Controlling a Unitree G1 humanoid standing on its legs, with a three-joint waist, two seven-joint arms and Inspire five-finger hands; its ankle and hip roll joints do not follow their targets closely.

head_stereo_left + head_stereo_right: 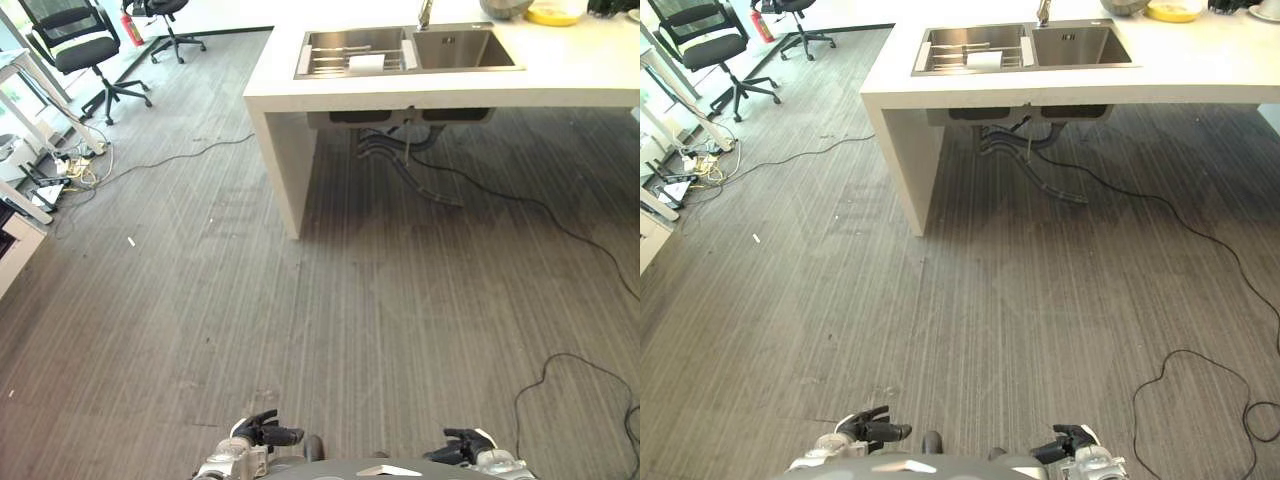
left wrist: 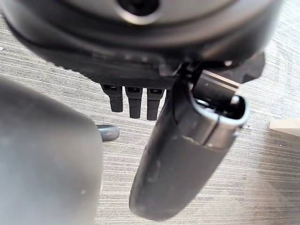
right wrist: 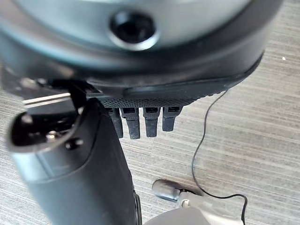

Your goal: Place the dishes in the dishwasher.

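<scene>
A white dish (image 1: 366, 63) lies in the rack of the steel double sink (image 1: 462, 49), set into a white counter (image 1: 560, 75) far ahead. A metal bowl (image 1: 505, 8) and a yellow dish (image 1: 556, 12) stand at the counter's back edge. My left hand (image 1: 262, 433) and right hand (image 1: 466, 444) hang low at the near edge, far from the counter. Both are open and hold nothing. In the wrist views the fingers (image 2: 133, 101) of the left hand and the fingers (image 3: 145, 122) of the right hand point straight down over the bare floor.
Grey plank floor lies between me and the counter. The counter's solid end panel (image 1: 285, 165) stands ahead left, with pipes (image 1: 400, 150) beneath the sink. A black cable (image 1: 560, 225) runs across the floor at right. Office chairs (image 1: 75, 50) and a tangle of plugs (image 1: 70, 165) sit far left.
</scene>
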